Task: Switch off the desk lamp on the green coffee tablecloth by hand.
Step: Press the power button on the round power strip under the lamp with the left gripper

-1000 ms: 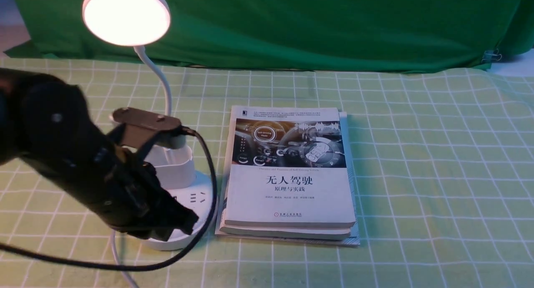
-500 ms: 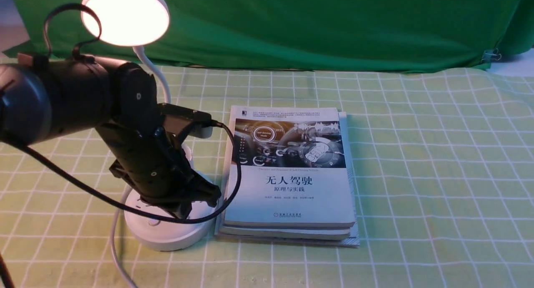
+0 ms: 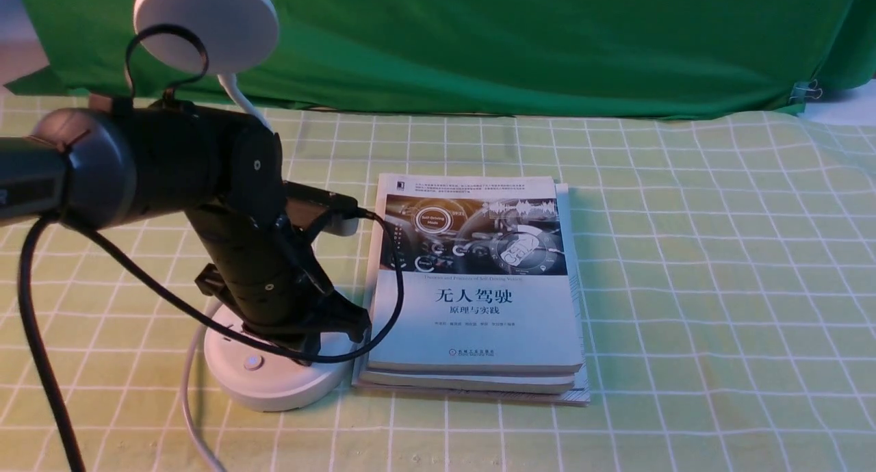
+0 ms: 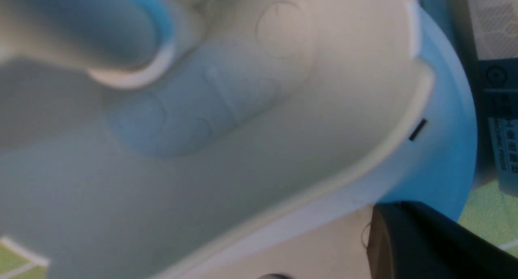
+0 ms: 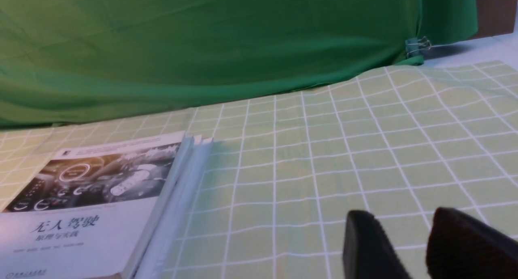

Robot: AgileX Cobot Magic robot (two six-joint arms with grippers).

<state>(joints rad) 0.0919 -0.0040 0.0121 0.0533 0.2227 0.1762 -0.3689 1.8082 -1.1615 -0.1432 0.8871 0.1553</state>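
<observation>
The white desk lamp stands at the left on the green coffee tablecloth [image 3: 684, 253]. Its disc head [image 3: 205, 24] is dark. Its round base [image 3: 274, 383] shows one small button [image 3: 253, 362]. The cup holder is hidden behind my left arm. My left gripper [image 3: 328, 325] points down onto the top of the base, just right of that button. In the left wrist view the cup holder fills most of the frame, blurred. One black finger [image 4: 425, 246] rests on the base, with bare base beside its inner face. My right gripper [image 5: 417, 246] is empty above the cloth [image 5: 323, 149], its jaws a little apart.
A stack of books [image 3: 479, 287] lies right beside the lamp base; it also shows in the right wrist view [image 5: 93, 198]. The dark green backdrop cloth [image 3: 513, 41] hangs behind, clipped at the far right [image 3: 807, 91]. The lamp's white cord [image 3: 191, 403] runs to the front edge.
The lamp head was lit in both earlier frames and is now dark. My left arm swung right over the base and settled with its tip on the base.
</observation>
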